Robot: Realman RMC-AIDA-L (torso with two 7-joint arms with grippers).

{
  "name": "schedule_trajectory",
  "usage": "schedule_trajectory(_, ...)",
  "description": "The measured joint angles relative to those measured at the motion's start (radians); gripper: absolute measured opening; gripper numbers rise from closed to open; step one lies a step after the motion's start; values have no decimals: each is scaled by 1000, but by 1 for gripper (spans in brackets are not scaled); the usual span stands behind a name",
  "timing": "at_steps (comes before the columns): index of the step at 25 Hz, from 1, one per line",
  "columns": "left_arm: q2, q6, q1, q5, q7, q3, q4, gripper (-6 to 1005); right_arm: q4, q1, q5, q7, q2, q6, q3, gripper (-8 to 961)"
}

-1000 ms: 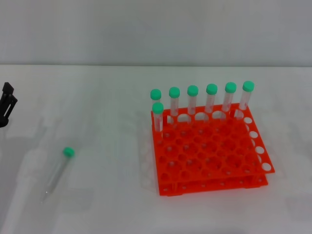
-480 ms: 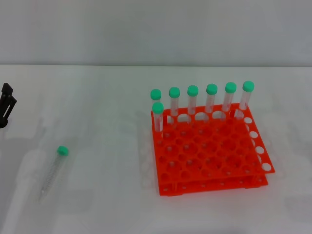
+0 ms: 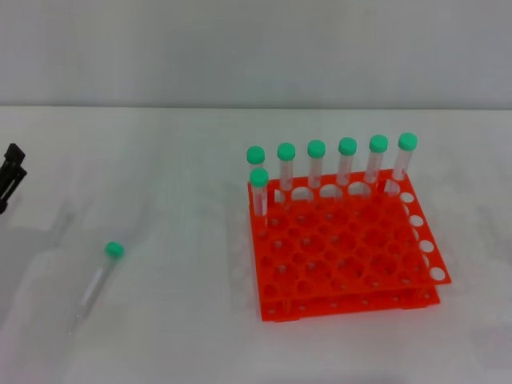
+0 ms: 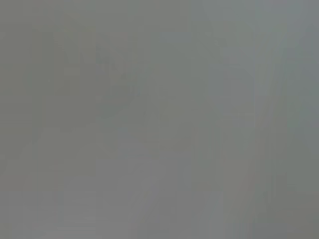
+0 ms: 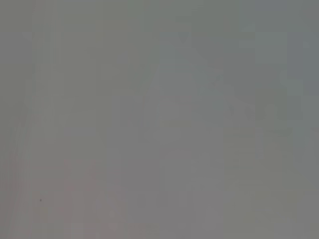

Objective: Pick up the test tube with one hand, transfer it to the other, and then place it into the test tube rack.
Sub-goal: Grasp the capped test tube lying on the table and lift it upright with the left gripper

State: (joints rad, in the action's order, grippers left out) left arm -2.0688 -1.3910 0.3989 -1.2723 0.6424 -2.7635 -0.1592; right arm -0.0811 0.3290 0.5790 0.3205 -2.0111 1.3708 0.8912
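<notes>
A clear test tube point(image 3: 98, 279) with a green cap lies flat on the white table at the front left, cap pointing away from me. The orange-red test tube rack point(image 3: 344, 252) stands right of centre, with several green-capped tubes point(image 3: 346, 160) upright along its back row and one at the left. My left gripper point(image 3: 10, 172) shows only as black fingers at the far left edge, well apart from the lying tube and behind it. My right gripper is out of view. Both wrist views show plain grey.
White table surface point(image 3: 176, 200) spreads between the lying tube and the rack. A pale wall point(image 3: 256, 48) rises behind the table's far edge.
The lying tube has rolled a little, first to the left and then back right. The left gripper has stayed almost still.
</notes>
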Motion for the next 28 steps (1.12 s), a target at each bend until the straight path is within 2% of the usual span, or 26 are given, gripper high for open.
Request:
schedule_trajectory(8, 18, -20, 79, 273, 600, -83, -386, 878, -4, 7, -1, 0, 1, -9, 0, 645)
schedule_trajectory(15, 47, -201, 209, 595, 1024, -83, -736, 877, -13, 23, -1, -2, 2, -28, 2, 646)
schedule_trajectory(17, 54, -227, 227, 640, 1071, -83, -770, 877, -20, 26, -2, -2, 2, -39, 1, 646)
schedule_trajectory(18, 76, -301, 279, 745, 1190, -83, -834, 877, -23, 27, -4, -2, 2, -42, -1, 646)
schedule_trajectory(19, 80, -318, 289, 766, 1214, -84, -842, 877, -27, 28, -6, -1, 2, -44, -4, 646)
schedule_trajectory(22, 119, -391, 349, 912, 1348, -85, -874, 877, -40, 33, -10, -3, 2, -59, -8, 645)
schedule_trajectory(27, 171, -412, 440, 1185, 1466, -85, -875, 877, -72, 47, -11, -1, 3, -110, -9, 645)
schedule_trajectory(28, 175, -412, 453, 1225, 1476, -85, -875, 877, -75, 51, -12, -1, 2, -113, -9, 645)
